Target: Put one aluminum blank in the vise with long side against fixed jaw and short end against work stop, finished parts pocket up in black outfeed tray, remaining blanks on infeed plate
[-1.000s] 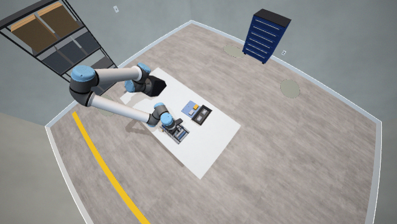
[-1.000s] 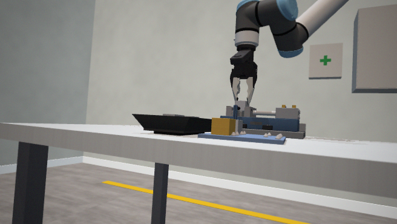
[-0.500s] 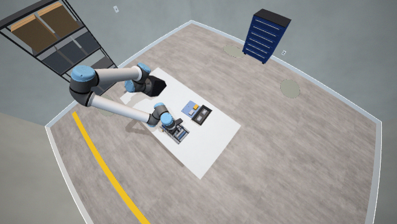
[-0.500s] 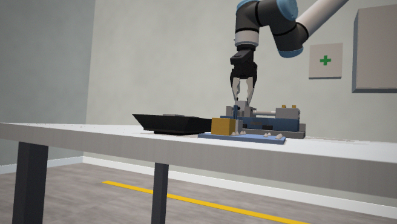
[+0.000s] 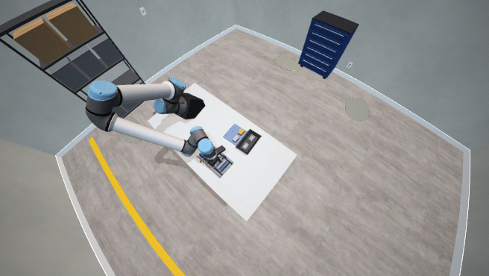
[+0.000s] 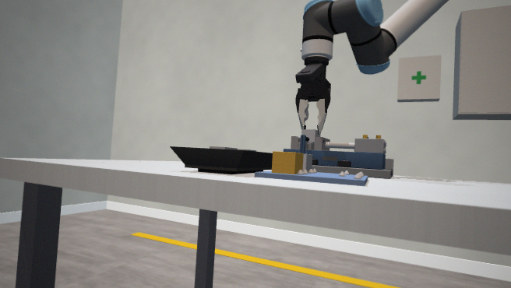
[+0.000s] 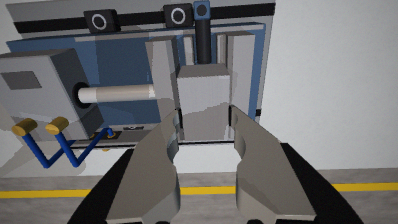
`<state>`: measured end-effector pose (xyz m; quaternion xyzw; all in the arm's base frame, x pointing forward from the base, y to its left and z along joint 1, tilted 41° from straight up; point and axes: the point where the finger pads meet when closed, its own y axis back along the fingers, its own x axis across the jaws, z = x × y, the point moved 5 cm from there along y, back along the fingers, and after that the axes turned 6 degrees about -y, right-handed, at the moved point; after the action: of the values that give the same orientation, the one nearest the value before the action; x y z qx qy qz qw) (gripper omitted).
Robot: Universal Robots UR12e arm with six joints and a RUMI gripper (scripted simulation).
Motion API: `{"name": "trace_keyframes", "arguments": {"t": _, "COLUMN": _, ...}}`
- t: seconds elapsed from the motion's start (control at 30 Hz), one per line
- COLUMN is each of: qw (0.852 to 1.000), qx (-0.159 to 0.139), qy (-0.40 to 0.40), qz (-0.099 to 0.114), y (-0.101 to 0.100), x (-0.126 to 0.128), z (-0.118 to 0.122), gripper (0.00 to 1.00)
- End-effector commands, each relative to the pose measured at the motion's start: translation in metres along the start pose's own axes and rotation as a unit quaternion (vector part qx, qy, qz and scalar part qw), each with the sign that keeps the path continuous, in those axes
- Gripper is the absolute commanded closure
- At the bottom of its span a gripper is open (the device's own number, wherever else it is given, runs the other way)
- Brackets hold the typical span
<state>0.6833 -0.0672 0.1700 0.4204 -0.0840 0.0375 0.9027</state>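
I had the gripper [image 6: 311, 129] [image 7: 204, 108] directly above the vise [image 5: 224, 166] [image 6: 347, 159] [image 7: 125, 60], its jaws pinching a gray aluminum blank [image 6: 311, 134] [image 7: 204, 107] down between the vise's two end blocks. From the wrist view, the blank's near-level top sat between the hoseless fixed block [image 7: 242, 65] and the moving block [image 7: 162, 70] on the rod side, with its short end at the dark work stop [image 7: 202, 42]. I couldn't tell whether that end truly touched, or whether the long side met the fixed block. Two low bars [image 7: 188, 50] showed past the blank, but its underside was hidden from me, so I couldn't confirm it was seated. Off the vise's work-stop side, the blue infeed plate [image 5: 229, 131] [image 6: 331, 177] lay on the white counter [image 5: 253, 186] [image 6: 156, 187] [image 7: 325, 75], carrying a yellow brass blank [image 5: 241, 131] [image 6: 287, 162] and a second gray blank [image 5: 235, 138] [image 6: 307, 161]. Next to that plate, also apart from the vise, stood the black outfeed tray [image 5: 248, 142] [image 6: 234, 160], with two finished parts [image 5: 252, 137] [image 6: 223, 148] lying in it, pockets up as far as I could make out.
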Motion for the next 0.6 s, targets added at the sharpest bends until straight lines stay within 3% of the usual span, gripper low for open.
{"name": "trace_keyframes", "arguments": {"t": 0.0, "qw": 1.0, "qx": 0.0, "qy": 0.0, "qz": 0.001, "y": 0.0006, "x": 0.0007, "z": -0.0007, "gripper": 1.0}}
{"name": "trace_keyframes", "arguments": {"t": 0.57, "qw": 1.0, "qx": 0.0, "qy": 0.0, "qz": 0.001, "y": 0.0006, "x": 0.0013, "z": -0.0031, "gripper": 1.0}}
